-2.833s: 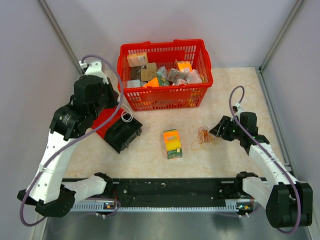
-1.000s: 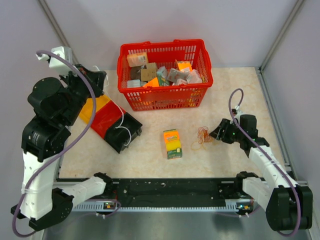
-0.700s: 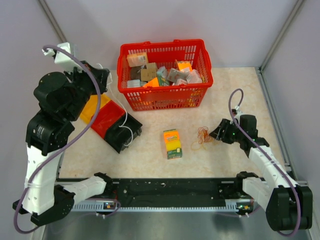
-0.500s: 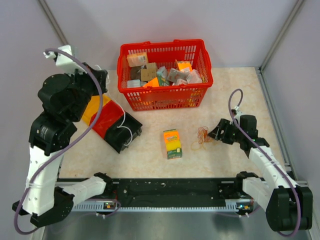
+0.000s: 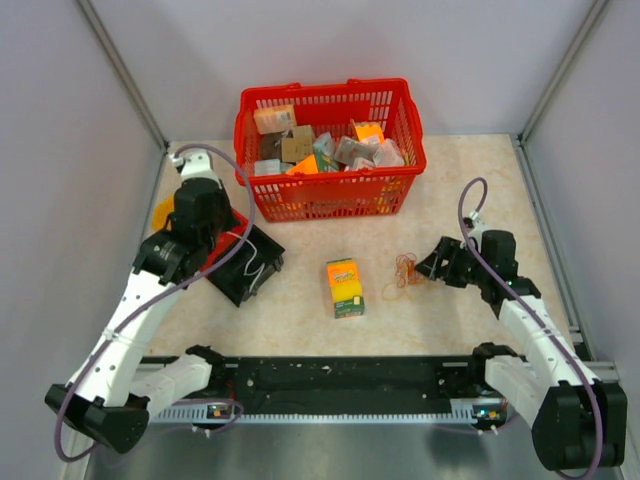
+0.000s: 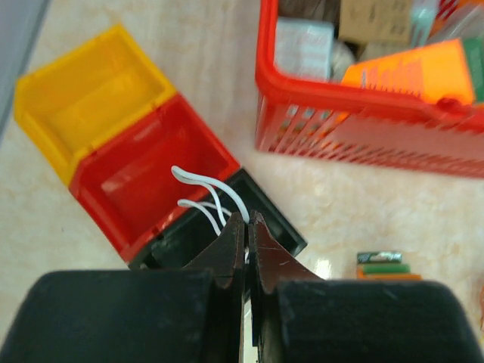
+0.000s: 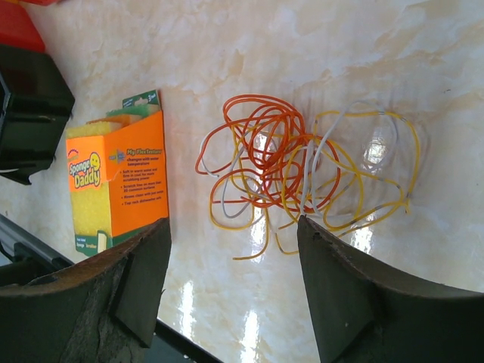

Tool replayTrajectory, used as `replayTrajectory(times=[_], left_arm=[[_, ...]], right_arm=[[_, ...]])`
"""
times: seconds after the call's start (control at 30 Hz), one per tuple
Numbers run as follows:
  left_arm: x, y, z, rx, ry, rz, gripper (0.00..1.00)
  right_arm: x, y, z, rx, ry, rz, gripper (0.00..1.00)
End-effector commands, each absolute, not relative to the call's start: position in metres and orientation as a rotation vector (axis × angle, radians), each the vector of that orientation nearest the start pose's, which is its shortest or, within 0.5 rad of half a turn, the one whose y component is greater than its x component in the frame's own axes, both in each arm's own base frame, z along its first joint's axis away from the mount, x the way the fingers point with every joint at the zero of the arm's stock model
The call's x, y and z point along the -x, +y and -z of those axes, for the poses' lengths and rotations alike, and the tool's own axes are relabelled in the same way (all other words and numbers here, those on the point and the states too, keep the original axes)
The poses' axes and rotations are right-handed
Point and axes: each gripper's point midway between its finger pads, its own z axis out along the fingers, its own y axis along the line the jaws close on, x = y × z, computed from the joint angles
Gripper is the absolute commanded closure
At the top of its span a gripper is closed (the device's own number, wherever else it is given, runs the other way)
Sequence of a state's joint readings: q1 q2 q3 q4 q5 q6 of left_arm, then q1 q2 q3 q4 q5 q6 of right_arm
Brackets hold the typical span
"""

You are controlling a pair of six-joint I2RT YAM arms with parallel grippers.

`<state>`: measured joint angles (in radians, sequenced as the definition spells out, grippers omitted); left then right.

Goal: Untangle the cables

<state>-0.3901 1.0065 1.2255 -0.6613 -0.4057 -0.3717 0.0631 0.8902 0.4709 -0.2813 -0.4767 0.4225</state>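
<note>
Nearest the arms, the right arm's jaws stand wide apart and grip nothing, held low over the pale marbled worktop. The cables lie just beyond the fingers. They are hair-thin strands of orange, tan-yellow and white, curled into one loose heap of overlapping loops lying flat on the worktop. To their left, near but not touching, lies a box with an orange and yellow-green face that reads "Sponge Daddy". Further left, the left arm's jaws are clenched on a white wire that loops up out of a black bin. This bin sits in a row with a red bin and a yellow bin. Farthest back stands a red basket full of small packs, whose print is too small to read.
</note>
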Motion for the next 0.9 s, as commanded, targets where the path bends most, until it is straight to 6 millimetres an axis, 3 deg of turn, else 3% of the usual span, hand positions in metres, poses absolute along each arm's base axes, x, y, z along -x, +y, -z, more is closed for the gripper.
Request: replayTrajectory(times=[0.0,0.2,0.47,0.5,0.53,0.57,0.67,0.73,0.8,0.87], left_arm=[[-0.299,-0.075,-0.277,0.356,1.980,0.209,1.00],[-0.285,-0.085,-0.199,0.438,2.125,0.269,1.00],[-0.306,-0.094,-0.159,0.479,2.263,0.249,1.00],[-0.307,-0.094,-0.154,0.491,2.294,0.239,0.95],[-0.308,-0.092,-0.152,0.503,2.305,0.218,0.83],[-0.305,-0.089,-0.149,0.512,2.318,0.199,0.60],[-0.294,-0.082,-0.150,0.528,2.308,0.182,0.31],[-0.284,-0.080,-0.162,0.486,2.280,0.206,0.28],[-0.277,-0.085,-0.169,0.384,2.275,0.255,0.36],[-0.266,-0.098,-0.160,0.294,2.350,0.321,0.42]], right_arm=[[-0.243,0.114,-0.106,-0.112,2.270,-0.805,0.33],[-0.244,0.115,-0.106,-0.112,2.270,-0.808,0.33],[-0.241,0.116,-0.104,-0.114,2.276,-0.815,0.33],[-0.242,0.115,-0.105,-0.115,2.274,-0.813,0.33],[-0.241,0.116,-0.105,-0.113,2.272,-0.813,0.33],[-0.240,0.116,-0.105,-0.114,2.271,-0.818,0.33],[-0.238,0.118,-0.106,-0.106,2.269,-0.827,0.33],[-0.238,0.118,-0.106,-0.105,2.269,-0.828,0.33],[-0.238,0.118,-0.105,-0.101,2.270,-0.830,0.33],[-0.238,0.120,-0.104,-0.092,2.275,-0.839,0.33]])
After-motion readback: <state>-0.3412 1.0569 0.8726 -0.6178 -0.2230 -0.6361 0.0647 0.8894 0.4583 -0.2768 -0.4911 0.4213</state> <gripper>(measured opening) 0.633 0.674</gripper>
